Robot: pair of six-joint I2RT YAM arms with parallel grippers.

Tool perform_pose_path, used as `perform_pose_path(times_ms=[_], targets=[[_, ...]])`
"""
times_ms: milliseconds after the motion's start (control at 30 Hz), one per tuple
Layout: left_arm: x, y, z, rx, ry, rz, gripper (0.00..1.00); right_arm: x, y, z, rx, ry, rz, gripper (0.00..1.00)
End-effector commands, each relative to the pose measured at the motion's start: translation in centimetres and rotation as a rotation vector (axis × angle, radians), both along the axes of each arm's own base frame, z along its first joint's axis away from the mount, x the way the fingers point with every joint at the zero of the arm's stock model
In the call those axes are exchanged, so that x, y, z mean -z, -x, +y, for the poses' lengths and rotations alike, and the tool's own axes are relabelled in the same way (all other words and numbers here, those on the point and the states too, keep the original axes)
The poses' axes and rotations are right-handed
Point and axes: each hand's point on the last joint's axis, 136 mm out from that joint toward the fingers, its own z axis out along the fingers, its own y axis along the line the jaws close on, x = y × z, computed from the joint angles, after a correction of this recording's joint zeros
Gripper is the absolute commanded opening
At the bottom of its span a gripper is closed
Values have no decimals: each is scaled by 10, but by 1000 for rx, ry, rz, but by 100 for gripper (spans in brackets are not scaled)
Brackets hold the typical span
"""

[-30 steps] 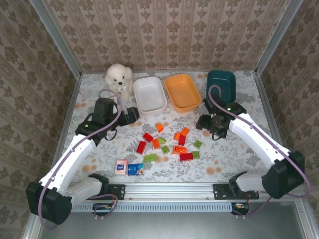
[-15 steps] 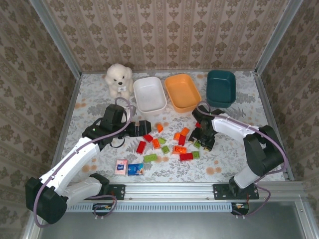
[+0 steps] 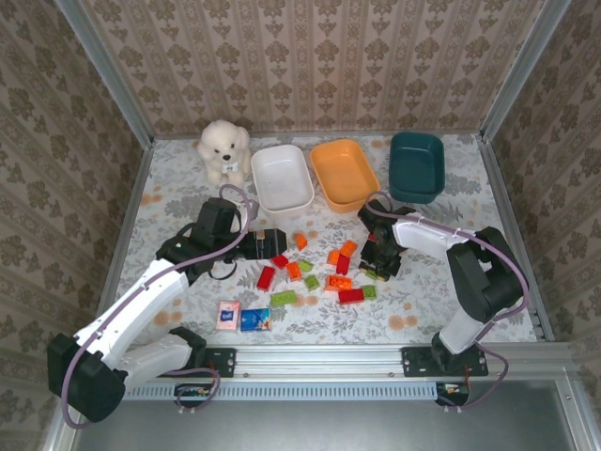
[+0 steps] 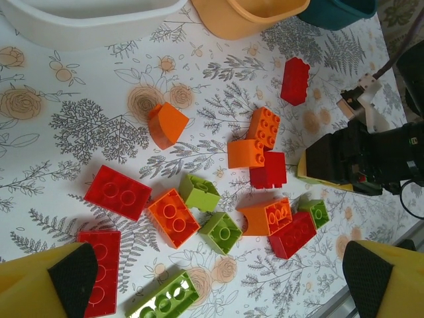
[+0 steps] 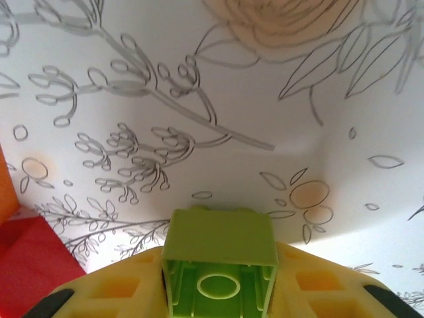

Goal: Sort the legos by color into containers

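right claw (image 5: 218,291) clenched on green lego (image 5: 218,248) | left claw (image 4: 218,271) released | lift straight, clear of red lego (image 5: 26,262), carry far to teal tray (image 3: 417,137)

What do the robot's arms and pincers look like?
Both the left arm and right arm have white shells between bulky black joints, with a mauve-grey cable looping along each. The left pincer and right pincer have black bodies and yellow fingers; the left's carry black textured pads.
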Motion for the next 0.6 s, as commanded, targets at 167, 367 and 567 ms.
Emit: perform_pose_path(times_ms=[167, 367, 567], targets=[[-11, -11, 1, -66, 14, -27, 98, -115, -65, -42, -119, 189, -301, 33], [-31, -44, 0, -162, -2, -69, 99, -154, -142, -91, -54, 205, -398, 32], [-31, -73, -5, -224, -15, -41, 99, -137, -218, -122, -8, 199, -394, 33]])
